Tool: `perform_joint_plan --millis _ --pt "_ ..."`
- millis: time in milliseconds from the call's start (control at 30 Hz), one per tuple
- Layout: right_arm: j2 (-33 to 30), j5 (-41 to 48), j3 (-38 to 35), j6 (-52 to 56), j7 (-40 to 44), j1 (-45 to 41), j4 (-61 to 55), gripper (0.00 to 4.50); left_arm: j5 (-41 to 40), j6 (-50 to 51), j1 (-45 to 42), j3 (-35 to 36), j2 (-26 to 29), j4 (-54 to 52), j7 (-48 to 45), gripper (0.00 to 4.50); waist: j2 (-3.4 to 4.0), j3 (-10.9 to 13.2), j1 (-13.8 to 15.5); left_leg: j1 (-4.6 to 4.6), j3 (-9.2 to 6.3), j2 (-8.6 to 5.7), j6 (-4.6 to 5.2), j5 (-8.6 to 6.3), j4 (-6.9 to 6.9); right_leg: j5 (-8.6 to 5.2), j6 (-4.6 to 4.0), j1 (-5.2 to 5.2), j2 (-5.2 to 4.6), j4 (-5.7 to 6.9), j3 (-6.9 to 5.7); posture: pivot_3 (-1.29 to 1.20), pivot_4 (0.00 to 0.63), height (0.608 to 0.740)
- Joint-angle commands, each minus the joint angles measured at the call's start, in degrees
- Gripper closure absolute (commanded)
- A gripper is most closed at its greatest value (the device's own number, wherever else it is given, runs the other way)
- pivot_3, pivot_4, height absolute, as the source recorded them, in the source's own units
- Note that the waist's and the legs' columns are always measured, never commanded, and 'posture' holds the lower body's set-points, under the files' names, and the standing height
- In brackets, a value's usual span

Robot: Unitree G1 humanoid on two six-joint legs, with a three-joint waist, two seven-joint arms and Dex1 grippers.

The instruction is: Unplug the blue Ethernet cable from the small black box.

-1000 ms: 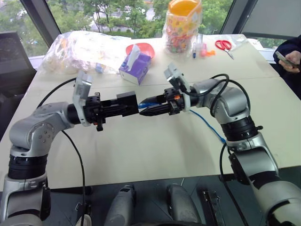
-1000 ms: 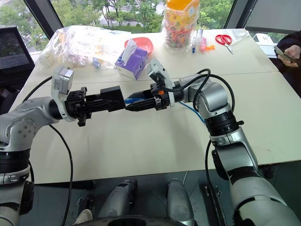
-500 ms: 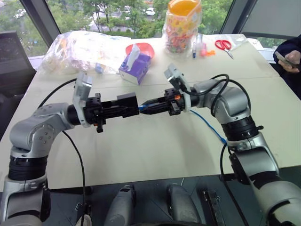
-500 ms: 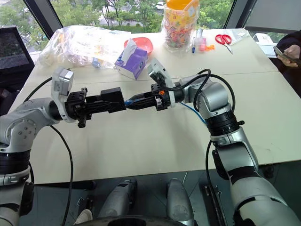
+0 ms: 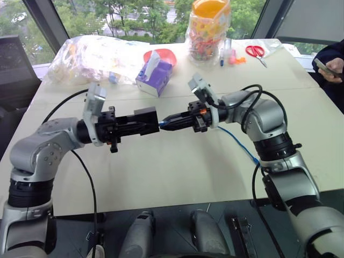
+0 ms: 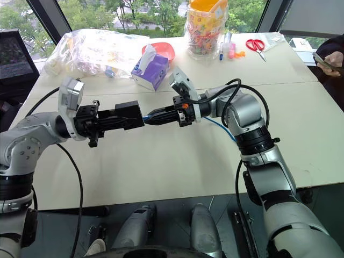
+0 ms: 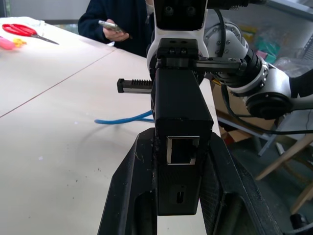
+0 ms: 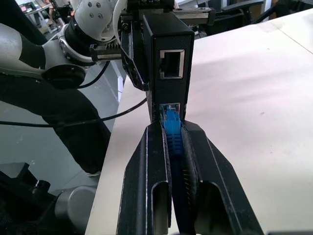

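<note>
The two arms meet in the air above the near part of the pale bench point(image 5: 177, 172). The left claw point(image 5: 141, 123) is squeezed tight on the small black box point(image 5: 146, 116) and holds it up off the bench. The box lies long from side to side, and its plug side faces the right claw point(image 5: 167, 123). An empty port shows on the box too. The right claw is pinched shut on the blue Ethernet cable point(image 8: 172, 138) right at its plug. The plug still sits in the box's port. The cable points level toward the box, then hangs down behind the right arm and runs along the bench point(image 5: 239, 144). Its far end is hidden by the arm.

Farther back stands a purple tissue box point(image 5: 154, 75) with a white tissue sticking out. Behind it is a red bowl point(image 5: 168, 54); its inside is hard to see. A clear jar point(image 5: 208, 30) with an orange lid holds colorful bits. Red scissors point(image 5: 256, 51) lie to the right. At the far right edge, a person's hand point(image 5: 336, 66) holds a phone, mostly cut off.
</note>
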Motion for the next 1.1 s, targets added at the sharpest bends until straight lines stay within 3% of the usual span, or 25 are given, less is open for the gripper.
perform_joint_plan --millis 33,400,500,600,733,967,1000,1033,1100 --pt "-1.26 0.56 -3.34 0.53 -0.5 -2.06 3.63 4.46 -1.5 0.64 0.76 1.75 1.95 -1.83 -1.06 3.99 0.0 0.0 0.01 0.0 0.0 0.0 0.0 0.0 0.0 0.0 0.0 0.0 0.0 0.0 0.0 0.0 0.15 0.728" --pt "-4.07 1.3 -7.27 4.13 -0.47 -2.07 17.73 4.46 -3.09 1.38 2.13 4.1 4.3 -2.71 -0.76 3.99 -0.02 0.01 -0.08 -0.3 0.02 -0.03 0.0 0.0 0.04 0.01 0.01 -0.24 -0.03 0.0 -0.01 0.0 0.15 0.728" --pt "-4.39 -1.68 -7.45 -0.8 -2.64 -0.74 18.98 4.46 -2.39 0.82 2.74 4.36 4.59 -2.5 -0.75 3.99 -0.01 0.01 -0.12 -0.5 0.02 -0.02 0.01 0.01 0.04 0.11 0.18 -0.5 -0.02 0.08 0.0 0.0 0.15 0.728" --pt "-3.24 -9.93 -5.09 -13.4 -9.86 0.55 22.54 4.46 -1.0 -0.32 3.09 3.52 3.6 -2.0 0.14 3.99 -0.01 0.01 -0.03 -0.56 0.04 -0.02 0.01 0.01 0.05 0.12 0.2 -0.55 -0.01 0.08 0.0 0.0 0.15 0.728" --pt "1.96 -22.6 -3.84 -31.82 -31.78 -0.92 34.9 4.46 8.98 -9.1 3.96 -1.82 -2.5 0.64 5.75 3.99 -0.01 0.0 0.02 -0.57 0.08 -0.02 -0.02 0.03 0.1 0.15 0.16 -0.54 -0.02 0.07 0.02 0.0 0.15 0.728" --pt "5.65 -29.42 -5.23 -41.46 -47.53 -2.33 46.3 4.46 28.53 -31.33 2.21 -9.66 -13.5 13.2 14.88 3.99 -0.02 0.0 0.13 -0.68 0.08 -0.04 -0.1 0.1 0.11 0.21 0.18 -0.63 0.0 0.07 0.06 0.0 0.15 0.728" --pt "5.89 -29.24 -5.88 -41.65 -48.34 -2.59 47.05 3.65 28.83 -32.21 1.78 -9.56 -14.76 14.65 15.46 3.99 -0.02 0.0 0.15 -0.67 0.08 -0.04 -0.1 0.1 0.11 0.21 0.18 -0.63 -0.01 0.08 0.06 0.0 0.15 0.728" --pt "5.89 -28.82 -6.77 -41.89 -48.9 -2.91 47.37 3.4 30.04 -34.13 0.97 -9.75 -16.21 17.02 16.48 3.99 -0.02 0.0 0.15 -0.67 0.08 -0.04 -0.09 0.1 0.12 0.22 0.19 -0.62 -0.01 0.09 0.06 0.0 0.15 0.728" --pt "5.83 -27.93 -8.62 -41.41 -49.42 -3.52 47.57 2.43 31.86 -36.97 -0.36 -9.95 -18.25 20.67 17.41 3.99 -0.02 0.0 0.1 -0.67 0.07 -0.04 -0.08 0.11 0.12 0.23 0.22 -0.62 0.0 0.1 0.05 0.0 0.15 0.728"
